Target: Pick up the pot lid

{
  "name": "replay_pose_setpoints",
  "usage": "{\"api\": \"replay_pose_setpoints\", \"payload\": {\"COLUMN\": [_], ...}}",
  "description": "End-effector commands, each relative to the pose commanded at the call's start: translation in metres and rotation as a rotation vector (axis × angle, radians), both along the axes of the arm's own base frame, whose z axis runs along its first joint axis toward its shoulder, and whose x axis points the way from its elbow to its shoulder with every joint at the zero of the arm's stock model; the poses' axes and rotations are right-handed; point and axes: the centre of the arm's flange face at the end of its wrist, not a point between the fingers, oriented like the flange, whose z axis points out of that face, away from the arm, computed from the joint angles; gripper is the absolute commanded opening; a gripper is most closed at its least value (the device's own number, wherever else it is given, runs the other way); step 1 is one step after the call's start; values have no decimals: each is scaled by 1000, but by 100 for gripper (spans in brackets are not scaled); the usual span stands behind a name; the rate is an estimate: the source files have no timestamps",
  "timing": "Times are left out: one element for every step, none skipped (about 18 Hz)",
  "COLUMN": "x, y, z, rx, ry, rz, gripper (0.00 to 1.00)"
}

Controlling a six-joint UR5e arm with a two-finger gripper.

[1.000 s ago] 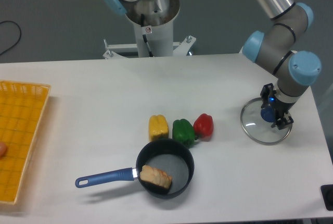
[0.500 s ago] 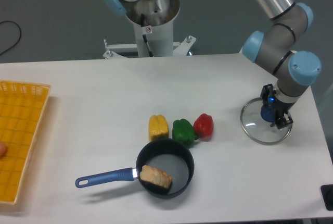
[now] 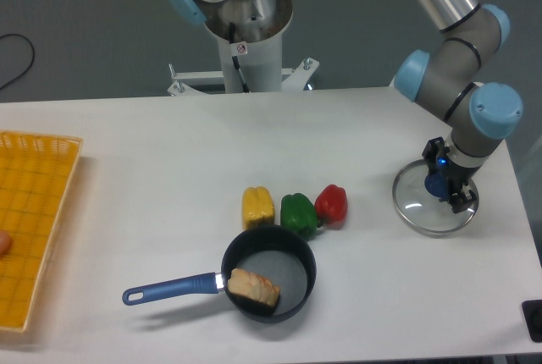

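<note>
Bright light is spreading fairly evenly across the table (image 3: pixel 169 169), folks, and a soft, faint shadow is showing below the handle (image 3: pixel 174 289). Small highlights are glinting on the red pepper (image 3: pixel 331 204).

Peppers (image 3: pixel 296 214) lie behind the pan (image 3: pixel 292 269), left of the lid (image 3: pixel 415 205).

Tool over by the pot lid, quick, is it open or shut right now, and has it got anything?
Tool: at the blue knob of the pot lid; whether it's shut on it can't be told.
</note>
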Motion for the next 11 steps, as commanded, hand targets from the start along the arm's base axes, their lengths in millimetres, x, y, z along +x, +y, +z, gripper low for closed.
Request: {"api": "replay_pose_setpoints", "payload": {"x": [1,2,3,3,5,6,9,12,13,16,20], "y": [3,5,6,6,8,10,13,17,17,20,23], "z": [1,2,4,5,7,7,11,13,17,23,26], "rx": [0,1,1,2,3,3,3,4,5,6,3], "ry": [1,3,6,7,10,10,13,15,19,24,24], "rz": [-2,0,2,-2,-5,-8,-14,-20,-21,-26,-29], "gripper": [59,59,59,59,59,59,59,59,59,59,59]}}
